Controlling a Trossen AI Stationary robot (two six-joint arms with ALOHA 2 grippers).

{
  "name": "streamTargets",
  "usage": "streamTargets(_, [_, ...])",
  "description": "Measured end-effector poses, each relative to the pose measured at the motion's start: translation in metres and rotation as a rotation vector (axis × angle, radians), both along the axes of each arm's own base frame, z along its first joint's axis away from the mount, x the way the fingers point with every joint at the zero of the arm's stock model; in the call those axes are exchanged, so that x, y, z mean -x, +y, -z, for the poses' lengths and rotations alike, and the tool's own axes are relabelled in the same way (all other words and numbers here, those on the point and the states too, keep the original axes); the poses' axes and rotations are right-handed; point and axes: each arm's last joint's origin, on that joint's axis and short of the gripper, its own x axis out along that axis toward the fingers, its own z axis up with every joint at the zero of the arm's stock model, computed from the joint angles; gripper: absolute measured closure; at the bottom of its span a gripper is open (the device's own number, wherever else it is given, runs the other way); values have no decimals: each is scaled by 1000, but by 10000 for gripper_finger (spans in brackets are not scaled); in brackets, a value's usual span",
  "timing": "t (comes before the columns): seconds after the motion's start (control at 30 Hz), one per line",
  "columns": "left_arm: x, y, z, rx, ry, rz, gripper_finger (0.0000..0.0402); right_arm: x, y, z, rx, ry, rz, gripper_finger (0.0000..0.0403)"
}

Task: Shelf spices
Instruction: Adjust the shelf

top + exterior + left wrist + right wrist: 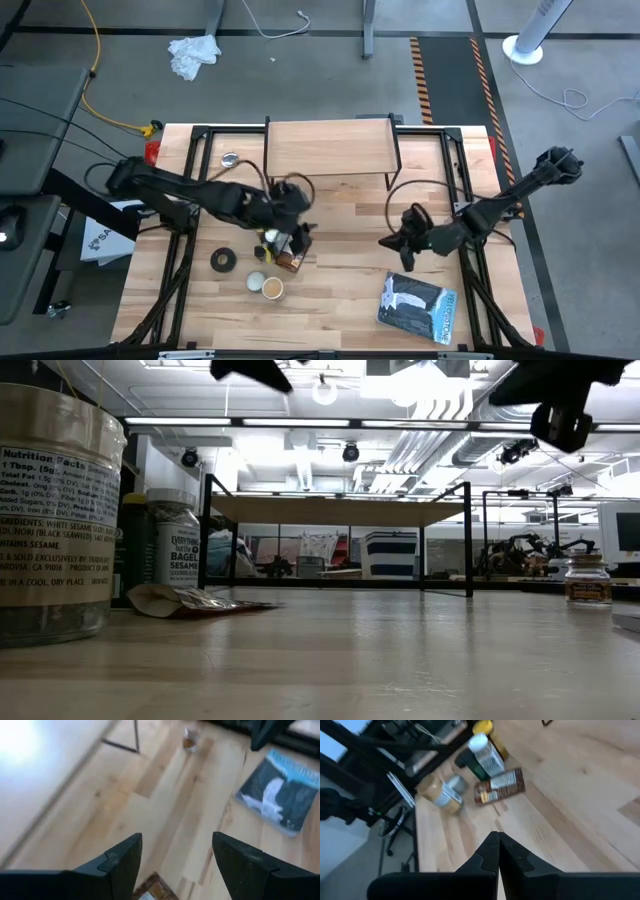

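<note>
The shelf [330, 146], a light wood plank on black wire legs, stands at the table's far middle. Left of centre the spices cluster: a yellow-lidded jar [482, 727], a white-capped bottle [485, 751], a flat brown packet [500, 785] lying on the table, and a tan-lidded jar [437, 794] standing upright. A tiny glass jar [190, 740] stands apart near a shelf leg. My left gripper [177, 850] hovers open above the packet [152, 891], nothing between its fingers. My right gripper [497, 851] is shut and bare, raised over the table's middle right.
A black tape roll [223, 260] lies left of the spices, with a silvery tin [456, 782] beside the tan-lidded jar. A blue-black book [418, 305] lies near the front right. Another small tin [230, 158] sits left of the shelf.
</note>
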Motion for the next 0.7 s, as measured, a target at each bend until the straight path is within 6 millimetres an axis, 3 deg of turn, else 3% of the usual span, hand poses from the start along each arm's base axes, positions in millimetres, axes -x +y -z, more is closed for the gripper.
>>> streamTargets(0.17, [29, 13, -35, -14, -124, -62, 163, 11, -8, -14, -15, -67, 29, 403])
streamTargets(0.33, [52, 23, -55, -114, -205, -190, 163, 16, -13, -12, 47, -36, 78, 403])
streamTargets(0.53, [51, 27, -50, -203, -261, -453, 163, 15, -16, -5, 74, -14, 218, 403])
streamTargets(0.7, [44, 23, -33, -167, -142, -394, 163, 9, -24, -5, 25, -25, 281, 403])
